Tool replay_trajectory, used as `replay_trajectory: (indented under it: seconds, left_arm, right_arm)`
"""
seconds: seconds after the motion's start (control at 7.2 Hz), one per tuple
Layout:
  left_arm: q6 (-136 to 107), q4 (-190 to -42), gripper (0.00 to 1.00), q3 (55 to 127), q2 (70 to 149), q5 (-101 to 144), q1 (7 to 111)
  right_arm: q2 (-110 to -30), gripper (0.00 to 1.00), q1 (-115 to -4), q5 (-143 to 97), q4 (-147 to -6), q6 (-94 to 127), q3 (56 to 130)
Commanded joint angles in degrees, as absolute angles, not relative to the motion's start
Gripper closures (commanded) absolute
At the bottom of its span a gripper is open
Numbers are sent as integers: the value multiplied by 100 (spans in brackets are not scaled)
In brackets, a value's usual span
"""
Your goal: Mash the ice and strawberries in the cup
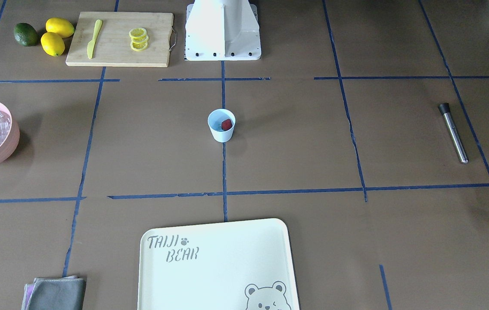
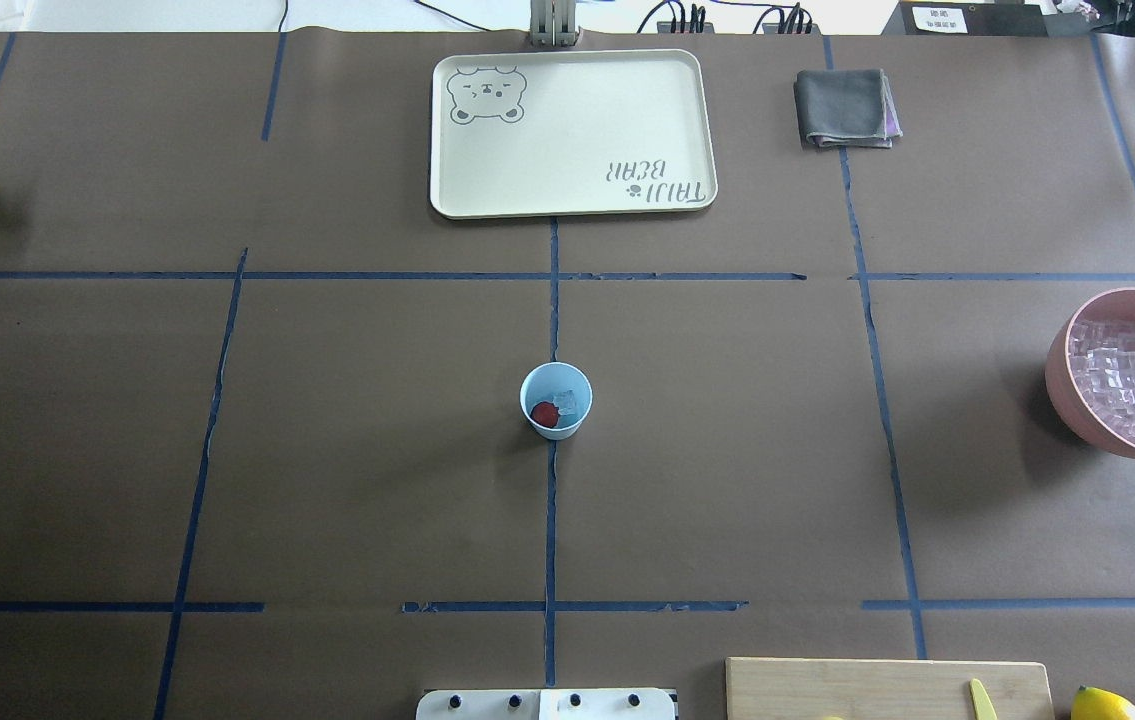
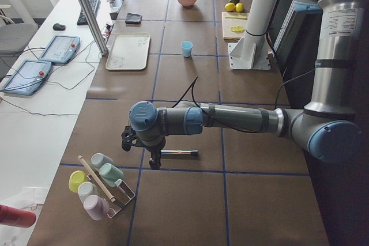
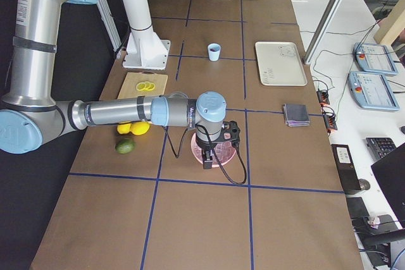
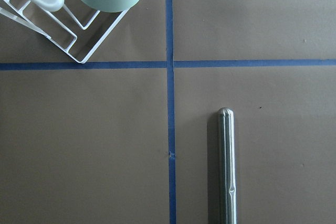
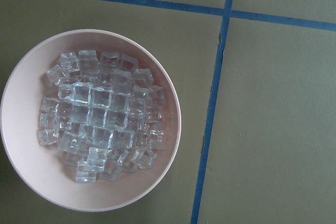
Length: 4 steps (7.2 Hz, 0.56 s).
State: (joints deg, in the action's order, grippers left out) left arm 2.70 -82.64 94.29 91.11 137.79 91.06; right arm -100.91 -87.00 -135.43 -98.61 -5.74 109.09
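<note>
The light-blue cup (image 2: 556,400) stands upright at the table's middle, also in the front view (image 1: 221,125). In it lie a red strawberry (image 2: 545,414) and a clear ice cube (image 2: 566,402). More ice (image 6: 100,116) fills a pink bowl (image 2: 1062,375). A steel muddler (image 5: 227,166) lies flat at the table's left end. My left gripper (image 3: 151,156) hangs over the muddler's end. My right gripper (image 4: 207,159) hangs over the pink bowl. Both show only in the side views, and both are open.
A cream tray (image 2: 572,135) and a folded grey cloth (image 2: 845,108) lie at the far side. A cutting board (image 1: 119,38) holds lemon slices and a yellow knife, with lemons (image 1: 57,35) and a lime (image 1: 26,34) beside it. A wire rack of cups (image 3: 101,185) stands near the muddler.
</note>
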Motion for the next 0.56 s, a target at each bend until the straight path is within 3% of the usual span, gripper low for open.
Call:
replay_trajectory:
  seconds: [0.0,0.42]
  left_arm:
    - [264,-8271,0,9580,9114,13412,9097]
    - [264,-8261,0,9755,8905,13430,9071]
  right_arm:
    - [-10055,0,-8657,-13404,-9861,-571,10863]
    - [-10064,0,-8648,-13308,-9861,-545,10925]
